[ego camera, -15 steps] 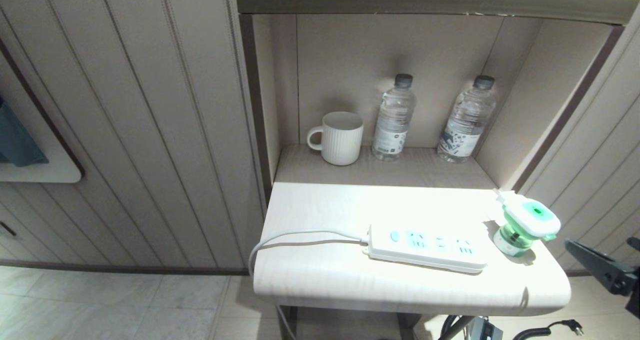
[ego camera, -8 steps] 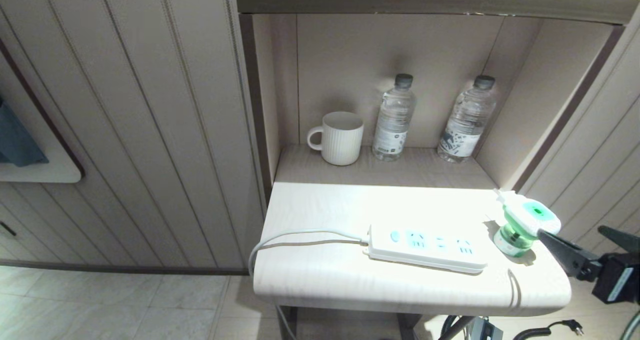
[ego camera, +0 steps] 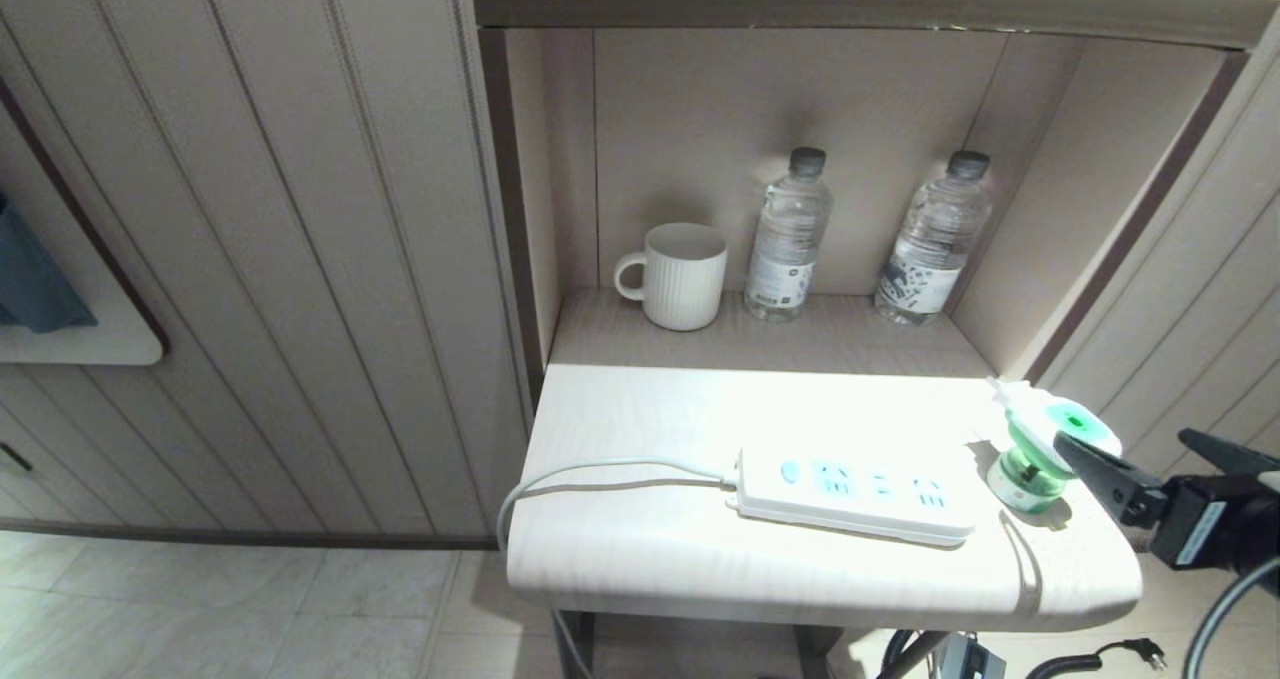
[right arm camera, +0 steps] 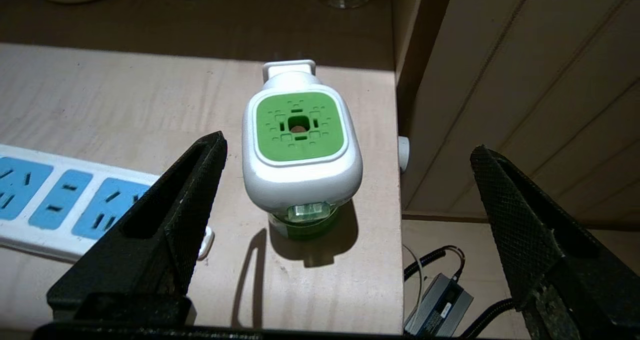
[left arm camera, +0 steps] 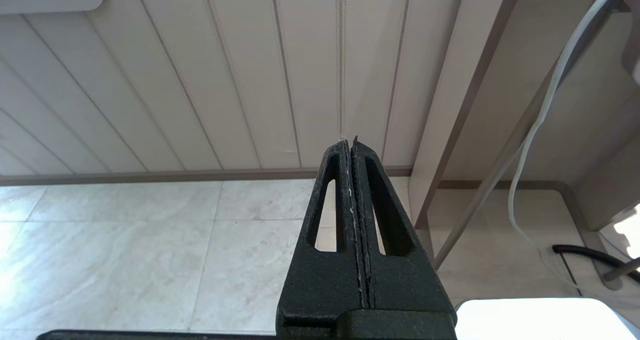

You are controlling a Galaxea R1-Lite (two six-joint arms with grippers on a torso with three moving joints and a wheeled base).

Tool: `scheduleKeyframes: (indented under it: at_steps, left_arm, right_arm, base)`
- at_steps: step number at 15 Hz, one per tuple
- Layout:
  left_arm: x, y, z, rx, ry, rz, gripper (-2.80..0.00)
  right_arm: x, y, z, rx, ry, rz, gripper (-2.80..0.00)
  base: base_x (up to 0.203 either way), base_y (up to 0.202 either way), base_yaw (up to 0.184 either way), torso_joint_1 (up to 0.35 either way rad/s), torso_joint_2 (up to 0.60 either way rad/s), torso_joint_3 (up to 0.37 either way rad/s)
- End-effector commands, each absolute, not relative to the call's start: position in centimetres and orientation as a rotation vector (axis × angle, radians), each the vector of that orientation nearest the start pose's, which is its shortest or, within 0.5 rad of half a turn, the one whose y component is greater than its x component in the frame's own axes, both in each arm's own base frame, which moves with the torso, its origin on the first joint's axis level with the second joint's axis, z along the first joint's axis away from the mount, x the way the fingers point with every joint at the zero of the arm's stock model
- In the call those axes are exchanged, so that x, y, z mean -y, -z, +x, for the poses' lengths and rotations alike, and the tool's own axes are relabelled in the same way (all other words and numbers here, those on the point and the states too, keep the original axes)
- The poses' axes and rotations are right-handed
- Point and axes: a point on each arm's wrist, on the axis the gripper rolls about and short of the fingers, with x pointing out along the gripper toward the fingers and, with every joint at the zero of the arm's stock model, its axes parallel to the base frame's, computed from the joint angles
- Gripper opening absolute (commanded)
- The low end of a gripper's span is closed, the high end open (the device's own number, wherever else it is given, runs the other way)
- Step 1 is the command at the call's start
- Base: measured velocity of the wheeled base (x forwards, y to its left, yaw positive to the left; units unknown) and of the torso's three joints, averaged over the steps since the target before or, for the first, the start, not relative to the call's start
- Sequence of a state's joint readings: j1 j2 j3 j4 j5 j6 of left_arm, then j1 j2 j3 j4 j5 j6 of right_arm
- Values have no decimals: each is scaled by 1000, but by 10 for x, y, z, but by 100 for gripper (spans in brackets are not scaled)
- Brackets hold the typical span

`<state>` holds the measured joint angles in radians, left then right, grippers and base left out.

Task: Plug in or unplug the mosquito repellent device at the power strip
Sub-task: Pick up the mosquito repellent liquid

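1. Nearest the robot, the right gripper point(ego camera: 1140, 459) reaches in from the right edge of the table point(ego camera: 700, 569) with its jaws spread wide and nothing gripped between them; in the right wrist view the two black fingers point(right arm camera: 185, 200) stand either side of the device's head
2. The left gripper point(left arm camera: 354, 180) is parked low beside the table, off to the left, its fingers pressed together and empty, pointing at the floor and wall panelling
3. Between the right gripper's open fingers, the mosquito repellent device point(ego camera: 1050, 449) stands upright on its green bottle near the table's right end, its white and green head tilted; it is in no socket, so I judge the job here is plugging in
4. Just left of it, apart from it, lies the power strip point(ego camera: 855, 489), all three pale blue socket faces vacant, its cord point(ego camera: 600, 474) trailing off the left edge
5. Farther back in the alcove, a mug point(ego camera: 680, 274) and two water bottles point(ego camera: 790, 234) stand well clear
6. Judged progress: early. Only the approach is under way; grasping, lifting, turning the prongs down to a socket and pressing home are all left
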<state>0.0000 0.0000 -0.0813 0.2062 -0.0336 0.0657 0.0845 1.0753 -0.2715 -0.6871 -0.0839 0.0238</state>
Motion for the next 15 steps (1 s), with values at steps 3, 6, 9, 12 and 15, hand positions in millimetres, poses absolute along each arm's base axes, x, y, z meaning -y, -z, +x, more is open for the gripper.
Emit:
scheduleKeyframes:
  at_steps: [3, 6, 9, 12, 15]
  left_arm:
    - [1, -77, -30, -126, 38, 64, -280]
    - [1, -77, -30, -125, 38, 64, -280]
    - [1, -77, -30, -126, 38, 64, -280]
    - [1, -77, -30, -125, 38, 64, -280]
    - [1, -77, -30, -126, 38, 64, -280]
  right_arm:
    - [-13, -162, 149, -141, 6, 8, 0]
    - [-20, -156, 156, -136, -25, 5, 0]
    - [-22, -156, 162, -109, -10, 17, 0]
    - [-23, -148, 170, -101, 4, 18, 0]
    - [-23, -138, 178, -80, 26, 20, 0]
  base:
    - [0, 0, 0, 0, 0, 0]
    - [0, 0, 0, 0, 0, 0]
    - [0, 0, 0, 0, 0, 0]
    - [0, 0, 0, 0, 0, 0]
    - [0, 0, 0, 0, 0, 0]
